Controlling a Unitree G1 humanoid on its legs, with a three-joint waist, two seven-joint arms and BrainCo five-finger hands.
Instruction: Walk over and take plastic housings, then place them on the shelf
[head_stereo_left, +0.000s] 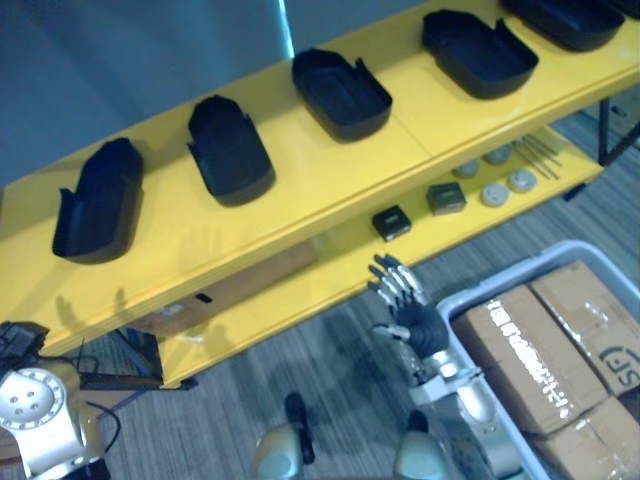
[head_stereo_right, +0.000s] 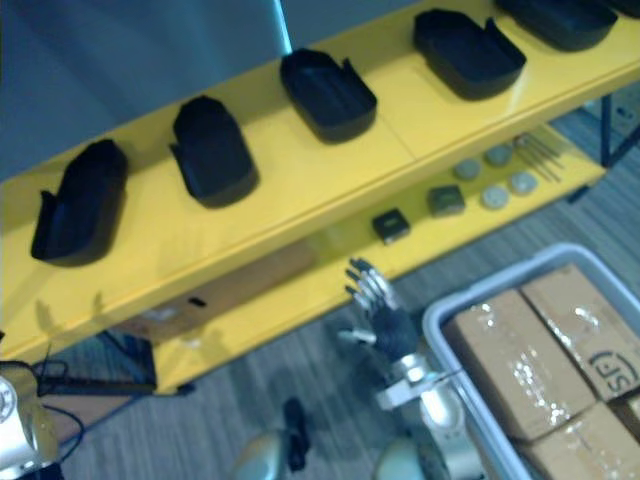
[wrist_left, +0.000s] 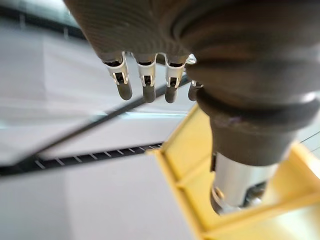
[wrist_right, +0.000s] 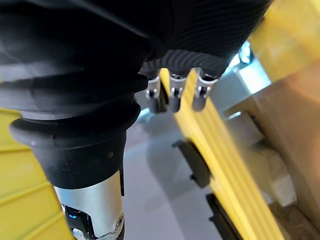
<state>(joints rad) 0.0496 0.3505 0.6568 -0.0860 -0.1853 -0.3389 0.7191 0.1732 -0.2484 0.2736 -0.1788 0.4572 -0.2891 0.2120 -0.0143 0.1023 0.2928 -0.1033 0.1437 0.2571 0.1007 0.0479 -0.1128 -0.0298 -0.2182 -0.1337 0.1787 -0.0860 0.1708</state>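
Several black plastic housings lie in a row on the yellow shelf's top board (head_stereo_left: 300, 195), among them one at the left (head_stereo_left: 97, 203), one beside it (head_stereo_left: 230, 150) and one in the middle (head_stereo_left: 340, 93). My right hand (head_stereo_left: 405, 300) hangs over the floor just in front of the shelf's lower board, fingers straight and empty. In the right wrist view its fingers (wrist_right: 170, 92) show against the shelf's yellow edge. My left hand (wrist_left: 145, 75) shows in the left wrist view with relaxed fingers that hold nothing, beside a yellow frame.
The lower board (head_stereo_left: 330, 270) carries small black boxes (head_stereo_left: 391, 222), round discs (head_stereo_left: 495, 193), thin rods and a flat cardboard box (head_stereo_left: 240, 290). A grey tote (head_stereo_left: 480, 290) packed with taped cardboard boxes (head_stereo_left: 530, 350) stands at the lower right, close to my right arm.
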